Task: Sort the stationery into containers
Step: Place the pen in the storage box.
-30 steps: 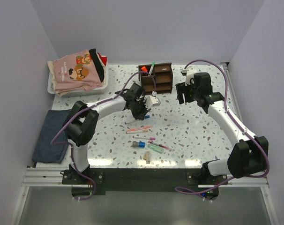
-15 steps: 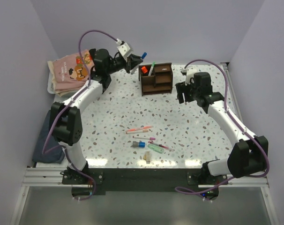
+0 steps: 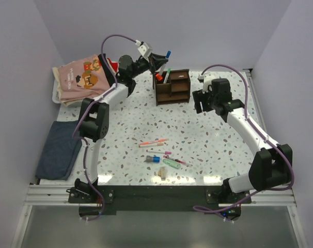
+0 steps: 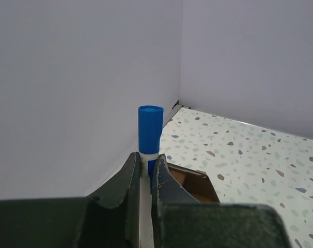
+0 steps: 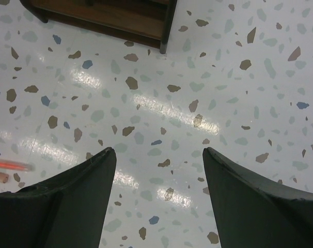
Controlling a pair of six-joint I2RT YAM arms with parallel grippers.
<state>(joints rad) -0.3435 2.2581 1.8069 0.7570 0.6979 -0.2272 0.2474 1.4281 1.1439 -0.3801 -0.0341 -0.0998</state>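
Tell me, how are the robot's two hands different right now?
The left gripper is shut on a blue-capped pen; the right gripper is open and empty. The left is high up by the organizer; the right hangs over the table beside it. Both have dark fingers.

Blue-capped pen [image 4: 149, 124] aloft near dark brown organizer [image 3: 173, 88]

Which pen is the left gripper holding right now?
Find the dark brown wooden organizer at the far edge of the table. Above its left end the left gripper pinches a white pen with a blue cap, the only one held in the air.
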